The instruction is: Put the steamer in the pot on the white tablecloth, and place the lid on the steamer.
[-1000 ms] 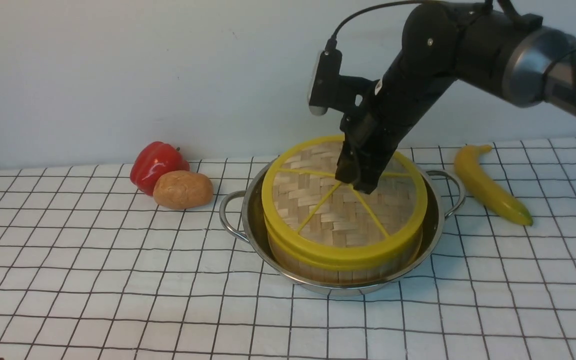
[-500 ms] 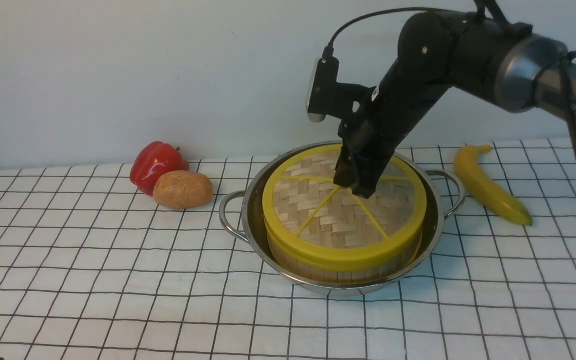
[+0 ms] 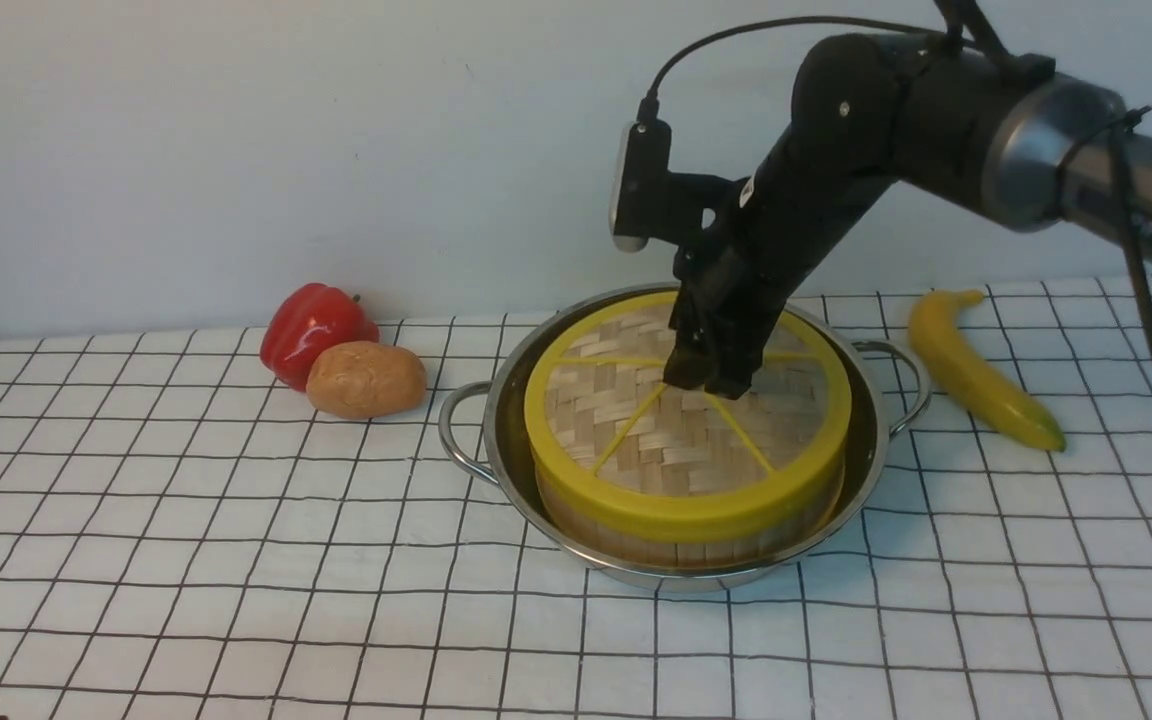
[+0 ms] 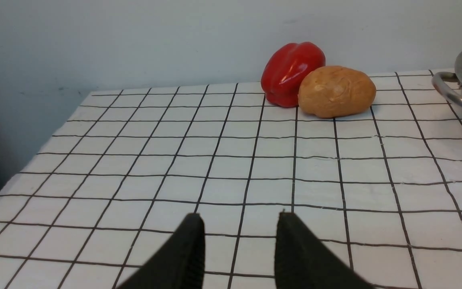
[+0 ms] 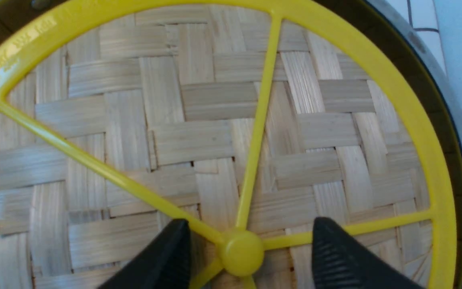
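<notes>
While the lid (image 3: 686, 425) sits flat on the steamer (image 3: 686, 530) inside the pot (image 3: 496, 440), right end effector (image 5: 247, 253) straddles its centre knob (image 5: 242, 252), jaws wide, gripping nothing; left end effector (image 4: 239, 249) part-open, empty.

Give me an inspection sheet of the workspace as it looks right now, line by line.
Surface: white tablecloth with thin black grid, flat.
Job's things: flat woven-bamboo lid with yellow rim and spokes sits level on the round bamboo steamer, inside the shiny steel two-handled pot.
Clutter: red bell pepper touching brown potato, left of pot; yellow banana right of it.
Grippers: right gripper open, fingers astride the lid's knob, clear of it; left gripper open, empty, over cloth.
Cables: black cable along right arm.
Surroundings: plain pale wall.
</notes>
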Action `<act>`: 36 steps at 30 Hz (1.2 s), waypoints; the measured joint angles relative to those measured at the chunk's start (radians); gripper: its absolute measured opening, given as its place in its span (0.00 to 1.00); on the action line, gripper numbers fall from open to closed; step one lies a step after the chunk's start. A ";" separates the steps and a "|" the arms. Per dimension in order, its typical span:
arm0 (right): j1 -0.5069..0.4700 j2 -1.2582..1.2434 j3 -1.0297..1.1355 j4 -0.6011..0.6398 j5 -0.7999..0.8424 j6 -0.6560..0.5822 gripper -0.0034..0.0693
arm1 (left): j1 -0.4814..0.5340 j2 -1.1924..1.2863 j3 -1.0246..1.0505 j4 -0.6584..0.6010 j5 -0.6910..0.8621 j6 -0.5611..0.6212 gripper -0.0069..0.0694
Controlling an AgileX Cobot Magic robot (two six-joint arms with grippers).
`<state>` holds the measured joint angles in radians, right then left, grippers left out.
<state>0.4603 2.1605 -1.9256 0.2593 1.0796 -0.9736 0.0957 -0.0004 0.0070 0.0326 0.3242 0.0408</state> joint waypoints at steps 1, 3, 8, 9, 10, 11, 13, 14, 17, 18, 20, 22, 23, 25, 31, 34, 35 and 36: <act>0.000 -0.001 0.000 -0.008 -0.008 0.000 0.76 | 0.000 0.000 0.000 0.000 0.000 0.001 0.41; 0.000 -0.004 0.000 -0.015 -0.009 0.000 0.80 | 0.000 0.000 0.000 0.000 0.000 0.001 0.41; 0.000 -0.062 -0.007 -0.070 -0.010 0.018 0.85 | 0.000 0.000 0.000 0.000 0.000 0.001 0.41; 0.000 -0.091 -0.023 -0.107 -0.018 0.047 0.82 | 0.000 0.000 0.000 0.000 0.000 0.001 0.41; 0.000 -0.100 -0.028 -0.112 -0.020 0.052 0.82 | 0.000 0.000 0.000 0.000 0.000 0.001 0.41; 0.000 -0.134 -0.048 -0.158 -0.026 0.100 0.75 | 0.000 0.000 0.000 0.000 0.000 0.001 0.41; 0.000 -0.174 -0.071 -0.199 -0.029 0.178 0.66 | 0.000 0.000 0.000 0.000 0.000 0.001 0.41; 0.000 -0.206 -0.084 -0.239 -0.031 0.254 0.54 | 0.000 0.000 0.000 0.000 0.000 0.001 0.41; 0.000 -0.285 -0.100 -0.305 -0.034 0.398 0.23 | 0.000 0.000 0.000 0.000 0.000 0.001 0.41; 0.000 -0.309 -0.101 -0.323 -0.034 0.447 0.14 | 0.000 0.000 0.000 0.000 0.000 0.001 0.41; 0.000 -0.338 -0.102 -0.341 -0.034 0.530 0.05 | 0.000 0.000 0.000 0.000 0.000 0.001 0.41; 0.000 -0.372 -0.102 -0.344 -0.034 0.653 0.03 | 0.000 0.000 0.000 0.000 0.000 0.001 0.41; 0.000 -0.386 -0.103 -0.340 -0.035 0.709 0.03 | 0.000 0.000 0.000 0.000 0.000 0.001 0.41; 0.000 -0.398 -0.103 -0.328 -0.035 0.812 0.03 | 0.000 0.000 0.000 0.000 0.000 0.001 0.41; 0.000 -0.403 -0.103 -0.271 -0.038 0.986 0.03 | 0.000 0.000 0.000 0.000 0.000 0.001 0.41; 0.000 -0.403 -0.103 -0.259 -0.036 0.984 0.04 | 0.000 0.000 0.000 0.000 0.000 0.001 0.41; 0.000 -0.403 -0.103 -0.259 -0.023 0.974 0.04 | 0.000 0.000 0.000 0.000 0.000 0.001 0.41; 0.000 -0.401 -0.102 -0.269 -0.003 0.974 0.04 | 0.000 0.000 0.000 0.000 0.000 0.001 0.41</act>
<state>0.4603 1.7590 -2.0274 -0.0098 1.0764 0.0000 0.0957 -0.0004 0.0070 0.0326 0.3242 0.0416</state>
